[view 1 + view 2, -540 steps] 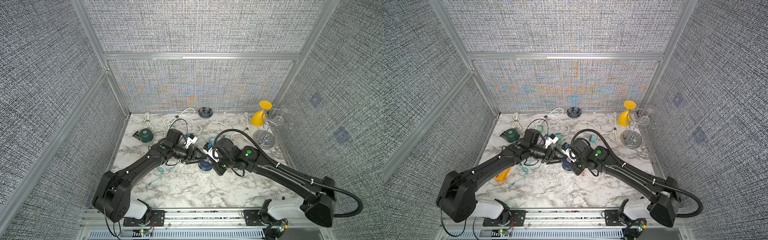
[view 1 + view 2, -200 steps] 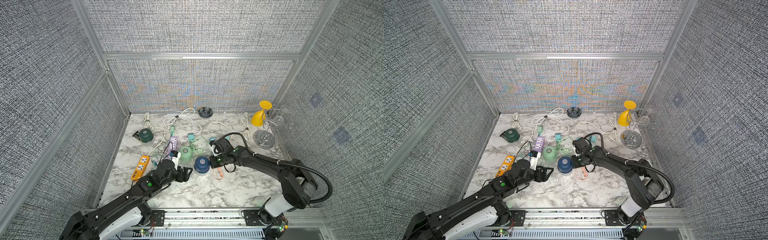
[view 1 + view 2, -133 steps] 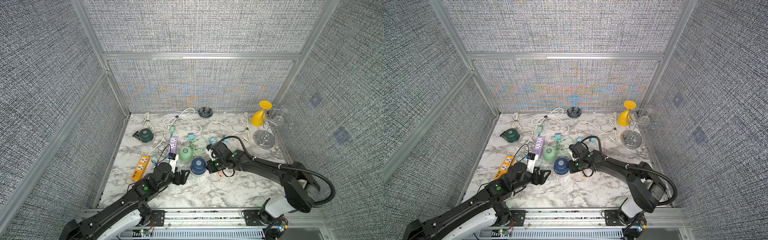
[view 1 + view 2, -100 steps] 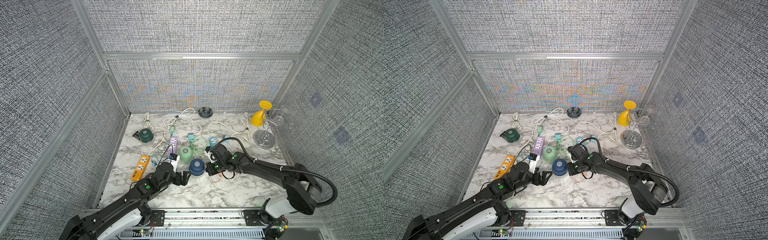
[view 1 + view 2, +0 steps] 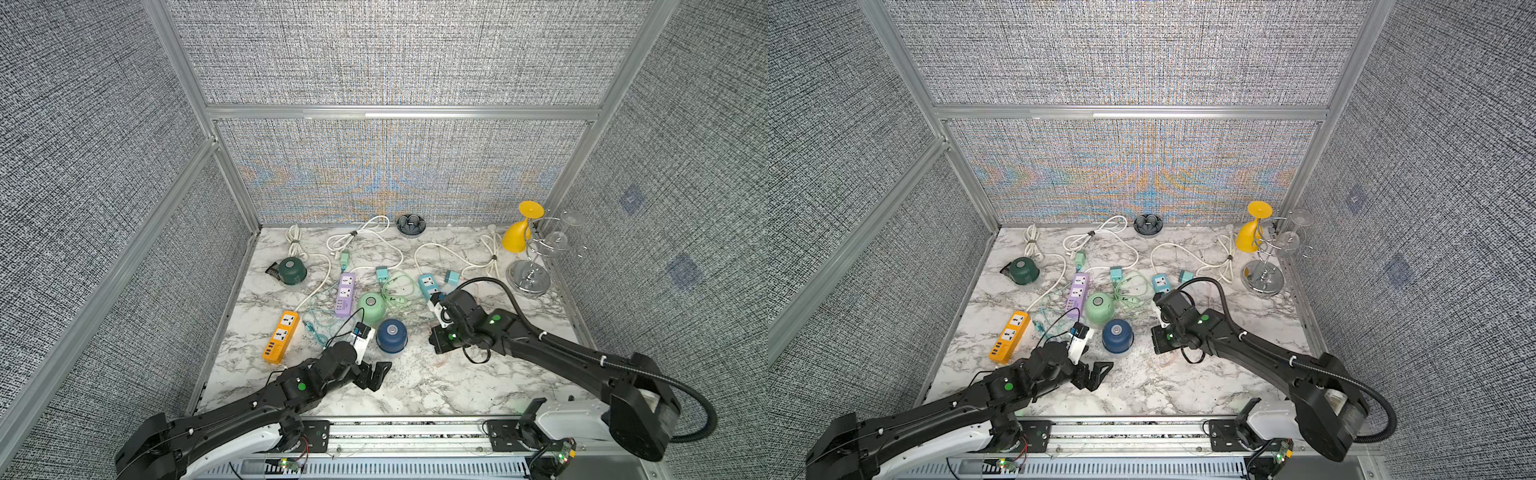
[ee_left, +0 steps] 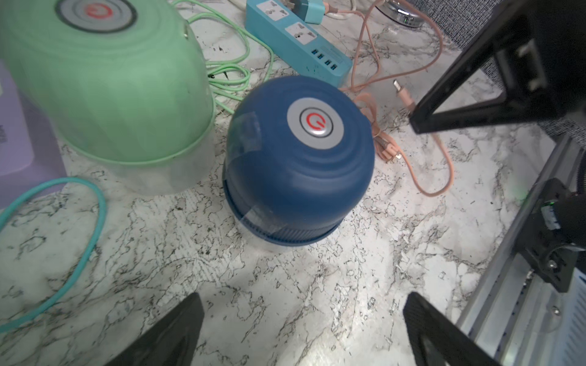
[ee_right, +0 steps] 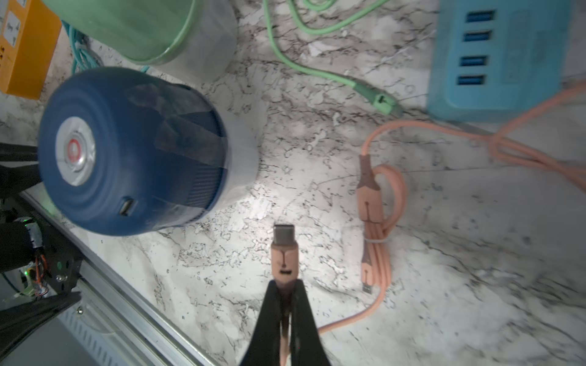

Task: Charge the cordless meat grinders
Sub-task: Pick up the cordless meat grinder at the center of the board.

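Note:
The navy blue grinder [image 5: 392, 333] [image 5: 1117, 332] stands upright near the table's front, its side port [image 7: 126, 207] facing my right gripper. Just behind it is the mint green grinder [image 5: 371, 306] [image 6: 104, 85]; the dark green grinder [image 5: 292, 269] sits apart at the back left. My right gripper [image 7: 285, 285] [image 5: 436, 347] is shut on a pink cable plug [image 7: 283, 250], a short gap from the navy unit's port. In front of the navy grinder [image 6: 298, 164], my left gripper [image 6: 301, 304] [image 5: 376, 374] hovers open and holds nothing.
Purple [image 5: 345, 294], orange [image 5: 281, 336] and blue [image 5: 428, 285] power strips lie among white, green and pink cables. A coiled pink cable bundle [image 7: 377, 221] lies beside the held plug. A glass rack with a yellow cup [image 5: 519, 237] stands back right, a dark dish [image 5: 410, 224] at the back wall.
My left gripper has opened wider and come down from above the navy grinder to in front of the navy grinder. The right gripper has come down with the pink plug, and the navy grinder has shifted slightly left.

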You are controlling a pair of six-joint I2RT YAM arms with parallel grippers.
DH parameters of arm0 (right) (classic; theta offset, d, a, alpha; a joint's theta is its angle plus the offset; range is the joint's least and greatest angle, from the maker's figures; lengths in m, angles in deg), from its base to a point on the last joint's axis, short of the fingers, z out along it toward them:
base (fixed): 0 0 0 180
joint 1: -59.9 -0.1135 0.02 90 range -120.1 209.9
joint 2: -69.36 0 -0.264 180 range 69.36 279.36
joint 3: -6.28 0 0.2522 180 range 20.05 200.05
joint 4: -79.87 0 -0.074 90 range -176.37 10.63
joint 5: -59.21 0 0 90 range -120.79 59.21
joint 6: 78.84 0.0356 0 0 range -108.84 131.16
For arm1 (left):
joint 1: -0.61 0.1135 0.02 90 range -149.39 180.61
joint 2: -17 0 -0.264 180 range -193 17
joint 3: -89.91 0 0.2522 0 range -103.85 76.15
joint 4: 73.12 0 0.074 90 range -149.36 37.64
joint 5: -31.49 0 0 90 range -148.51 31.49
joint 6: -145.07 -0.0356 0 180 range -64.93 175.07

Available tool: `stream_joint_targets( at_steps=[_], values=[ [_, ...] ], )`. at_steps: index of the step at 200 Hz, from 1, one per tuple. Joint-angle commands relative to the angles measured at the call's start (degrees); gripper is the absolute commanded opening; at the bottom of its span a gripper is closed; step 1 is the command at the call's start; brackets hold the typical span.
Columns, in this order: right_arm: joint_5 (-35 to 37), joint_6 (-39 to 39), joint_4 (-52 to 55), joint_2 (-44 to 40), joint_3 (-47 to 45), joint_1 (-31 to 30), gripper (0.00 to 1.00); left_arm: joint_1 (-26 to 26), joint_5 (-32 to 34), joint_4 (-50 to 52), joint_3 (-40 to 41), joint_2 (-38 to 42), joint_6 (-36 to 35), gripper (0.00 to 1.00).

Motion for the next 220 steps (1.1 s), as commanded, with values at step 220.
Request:
stream_joint_targets(
  at_steps=[220],
  values=[
    [-2.7, -2.7, 5.5, -6.7, -1.7, 6.9, 0.0, -7.3, 26.6, -43.1, -3.2, -41.6, -5.3, 0.99]
  ],
)
